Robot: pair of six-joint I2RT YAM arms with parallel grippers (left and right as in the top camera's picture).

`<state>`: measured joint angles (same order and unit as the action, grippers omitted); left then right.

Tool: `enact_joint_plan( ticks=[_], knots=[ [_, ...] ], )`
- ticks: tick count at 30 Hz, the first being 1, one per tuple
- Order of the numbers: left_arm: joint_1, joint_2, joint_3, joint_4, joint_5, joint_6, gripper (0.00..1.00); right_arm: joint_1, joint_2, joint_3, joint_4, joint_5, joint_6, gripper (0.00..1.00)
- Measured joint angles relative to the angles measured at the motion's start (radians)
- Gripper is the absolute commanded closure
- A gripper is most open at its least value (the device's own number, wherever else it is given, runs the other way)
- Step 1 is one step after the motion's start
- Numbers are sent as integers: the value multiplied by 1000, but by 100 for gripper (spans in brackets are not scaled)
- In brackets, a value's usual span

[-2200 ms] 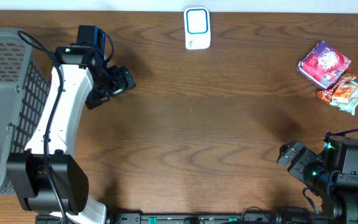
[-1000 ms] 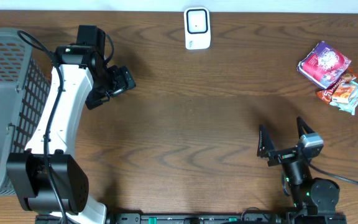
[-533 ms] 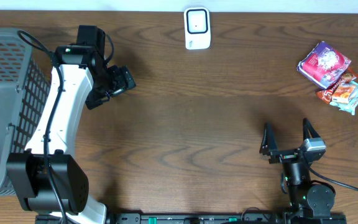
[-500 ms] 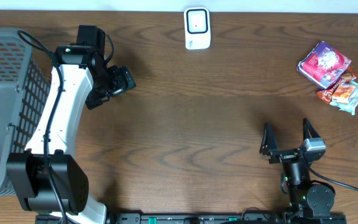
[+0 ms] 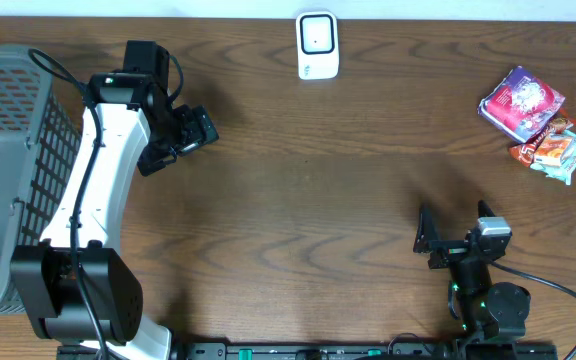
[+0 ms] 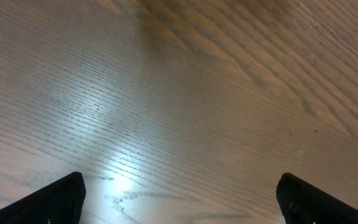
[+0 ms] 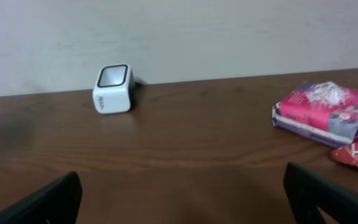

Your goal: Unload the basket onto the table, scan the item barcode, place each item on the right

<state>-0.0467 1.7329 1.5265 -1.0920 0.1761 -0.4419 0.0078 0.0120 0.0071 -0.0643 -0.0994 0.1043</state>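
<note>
Left gripper hangs wide open and empty over bare table, near the grey basket. We see the white scanner at the far edge, centre. Right gripper gapes wide too, holding nothing. Pink packet lies far right, touching snack wrappers, well apart from both grippers.

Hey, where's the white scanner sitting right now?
In the overhead view the white scanner stands at the far edge of the table, near the middle, well left of the snack packets.
</note>
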Motion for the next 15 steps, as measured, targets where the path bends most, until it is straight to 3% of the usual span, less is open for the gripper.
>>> enact_joint_plan(
  ticks=[15],
  knots=[
    [0, 0, 0, 0, 0, 0, 2, 0, 0, 0, 0, 6, -82, 1]
  ],
)
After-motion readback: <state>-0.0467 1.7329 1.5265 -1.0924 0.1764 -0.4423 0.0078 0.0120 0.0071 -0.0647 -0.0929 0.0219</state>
